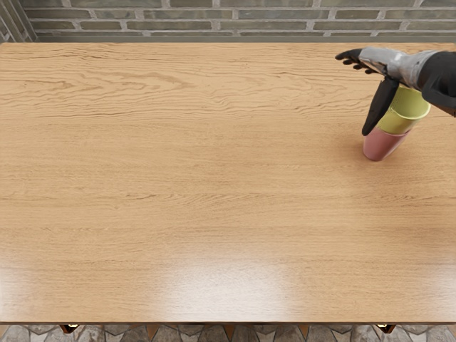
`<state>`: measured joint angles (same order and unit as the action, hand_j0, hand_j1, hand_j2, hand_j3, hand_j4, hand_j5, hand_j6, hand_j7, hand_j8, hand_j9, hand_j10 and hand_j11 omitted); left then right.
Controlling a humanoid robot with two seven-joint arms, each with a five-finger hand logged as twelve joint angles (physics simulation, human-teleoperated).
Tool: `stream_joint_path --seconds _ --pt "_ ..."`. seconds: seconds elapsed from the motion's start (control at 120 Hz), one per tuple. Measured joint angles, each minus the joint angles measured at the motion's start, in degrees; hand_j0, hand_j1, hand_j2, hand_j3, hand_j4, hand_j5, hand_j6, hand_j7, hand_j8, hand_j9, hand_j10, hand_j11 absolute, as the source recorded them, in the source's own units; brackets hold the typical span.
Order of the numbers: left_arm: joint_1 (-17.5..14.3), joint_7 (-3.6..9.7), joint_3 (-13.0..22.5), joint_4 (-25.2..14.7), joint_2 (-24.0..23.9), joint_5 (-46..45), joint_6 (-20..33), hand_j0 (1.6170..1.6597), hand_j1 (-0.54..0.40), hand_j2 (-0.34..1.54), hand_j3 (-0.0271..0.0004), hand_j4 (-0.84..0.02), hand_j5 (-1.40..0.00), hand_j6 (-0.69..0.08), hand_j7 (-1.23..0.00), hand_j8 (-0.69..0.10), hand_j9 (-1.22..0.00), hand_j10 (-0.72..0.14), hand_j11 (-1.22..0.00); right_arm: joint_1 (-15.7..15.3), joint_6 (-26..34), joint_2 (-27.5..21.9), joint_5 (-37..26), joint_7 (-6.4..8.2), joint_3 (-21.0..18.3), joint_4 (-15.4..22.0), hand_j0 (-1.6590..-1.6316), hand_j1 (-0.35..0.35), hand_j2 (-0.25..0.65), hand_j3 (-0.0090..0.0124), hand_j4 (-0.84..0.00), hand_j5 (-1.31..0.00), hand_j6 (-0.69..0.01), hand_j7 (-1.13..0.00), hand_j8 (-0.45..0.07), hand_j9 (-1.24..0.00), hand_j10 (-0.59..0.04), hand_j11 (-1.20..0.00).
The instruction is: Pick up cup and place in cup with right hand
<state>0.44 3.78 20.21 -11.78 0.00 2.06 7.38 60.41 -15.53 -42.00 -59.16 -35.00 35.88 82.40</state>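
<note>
Yellow cup found seated in pink cup

Yellow cup (pixel 410 105) sits partway inside the pink cup (pixel 382 145), its rim and upper body exposed. Both are on the wooden surface (pixel 214 185), upper right of the frame. Right hand (pixel 383 63) is open, fingers extended toward the left, thumb pointing down across the yellow cup's left side. Contact between thumb and cup cannot be determined.
</note>
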Motion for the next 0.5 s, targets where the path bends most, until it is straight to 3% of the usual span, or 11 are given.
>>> stream_joint_path --seconds 0.108,0.217,0.325,0.5 --pt "0.0 0.0 0.0 0.0 0.0 0.0 0.0 1.6581 0.349 0.0 0.0 0.0 0.0 0.0 0.0 0.0 0.0 0.0 0.0 -0.6 -2.7 3.2 2.4 0.0 0.1 2.4 -1.658 -0.293 -0.001 0.0 -0.054 -0.07 -0.054 -0.06 -0.05 -0.07 -0.05 -0.06" --pt "0.0 0.01 0.0 0.0 0.0 0.0 0.0 1.6581 0.349 0.0 0.0 0.0 0.0 0.0 0.0 0.0 0.0 0.0 0.0 -3.4 -8.1 2.0 9.0 0.36 0.5 6.7 -1.658 -0.3 -0.003 0.0 -0.046 -0.06 -0.047 -0.06 -0.044 -0.06 -0.044 -0.06" --pt "0.0 0.0 0.0 0.0 0.0 0.0 0.0 1.6581 0.349 0.0 0.0 0.0 0.0 0.0 0.0 0.0 0.0 0.0 0.0 -6.5 -15.0 -3.8 19.3 3.66 0.6 10.7 -1.6581 -0.304 -0.004 0.0 -0.042 -0.05 -0.043 -0.05 -0.041 -0.05 -0.04 -0.05" --pt "0.0 0.0 0.0 0.0 0.0 0.0 0.0 1.6581 0.349 0.0 0.0 0.0 0.0 0.0 0.0 0.0 0.0 0.0 0.0 -9.7 -18.6 -14.7 36.4 7.87 0.6 10.9 -1.6581 -0.308 -0.005 0.0 -0.038 -0.05 -0.039 -0.05 -0.038 -0.05 -0.037 -0.05"
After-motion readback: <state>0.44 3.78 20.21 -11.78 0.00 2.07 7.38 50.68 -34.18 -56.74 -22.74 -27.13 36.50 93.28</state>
